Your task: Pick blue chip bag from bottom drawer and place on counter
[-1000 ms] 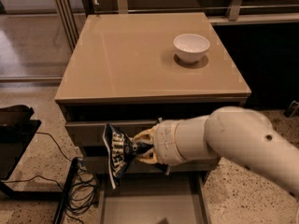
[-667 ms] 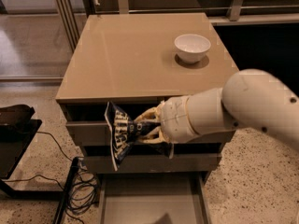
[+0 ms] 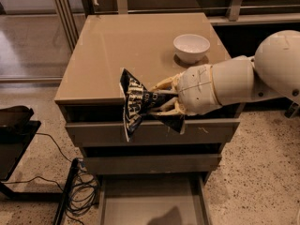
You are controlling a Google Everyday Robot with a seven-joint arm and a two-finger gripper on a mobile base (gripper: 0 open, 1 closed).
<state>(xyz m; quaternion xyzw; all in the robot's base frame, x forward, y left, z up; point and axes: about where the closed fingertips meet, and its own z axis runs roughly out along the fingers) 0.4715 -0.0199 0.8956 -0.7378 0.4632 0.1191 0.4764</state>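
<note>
Sideways, arm (image 3: 234,82) held level, tool (image 3: 161,99) gripping blue chip bag (image 3: 136,103), at front edge of counter (image 3: 122,46).

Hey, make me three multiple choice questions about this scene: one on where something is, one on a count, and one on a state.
1. Where is the blue chip bag?
A) lying on the floor
B) held in the gripper at the front edge of the counter
C) behind the cabinet

2. How many bowls stand on the counter?
A) one
B) two
C) three

3. The bottom drawer is:
A) shut
B) missing
C) pulled open

Answers:
1 B, the gripper is shut on the bag beside the counter's front edge.
2 A, a single white bowl stands there.
3 C, its floor shows below the upper drawers.
</note>
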